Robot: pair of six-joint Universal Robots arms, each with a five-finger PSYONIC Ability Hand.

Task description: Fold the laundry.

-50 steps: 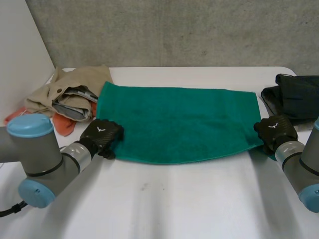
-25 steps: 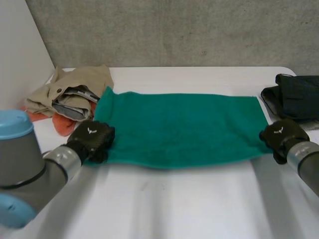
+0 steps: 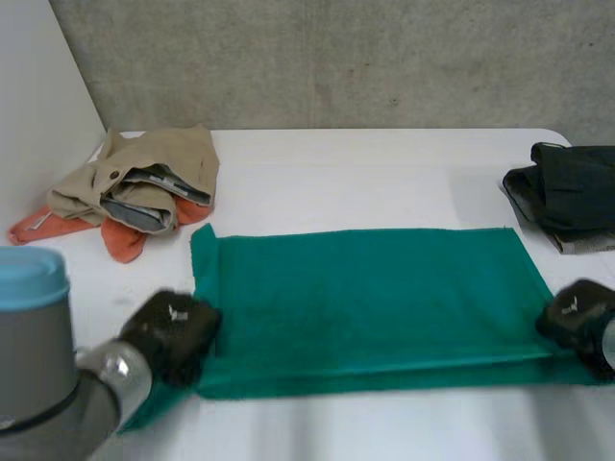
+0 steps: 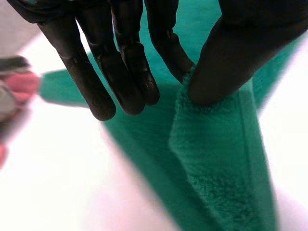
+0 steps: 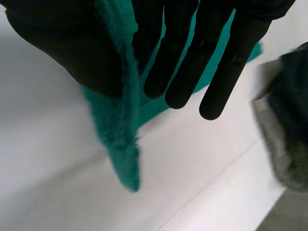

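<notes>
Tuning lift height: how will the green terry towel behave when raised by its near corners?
Likely floppy: the green terry towel hangs limp from the right hand's pinch, so it should sag between hands. Probably grippy, not slippery: fuzzy pile shows under the left hand's thumb. Seems light: a thumb-and-finger pinch lifts each corner.

White tabletop (image 3: 384, 163), carrying:
- Green towel (image 3: 375, 288), spread wide across the near half.
- Beige garments (image 3: 144, 178), crumpled heap beyond the towel's left far corner.
- Orange cloth (image 3: 115, 240), partly under that heap.
- Black garment (image 3: 572, 187), bundled beyond the towel's right far corner.
</notes>
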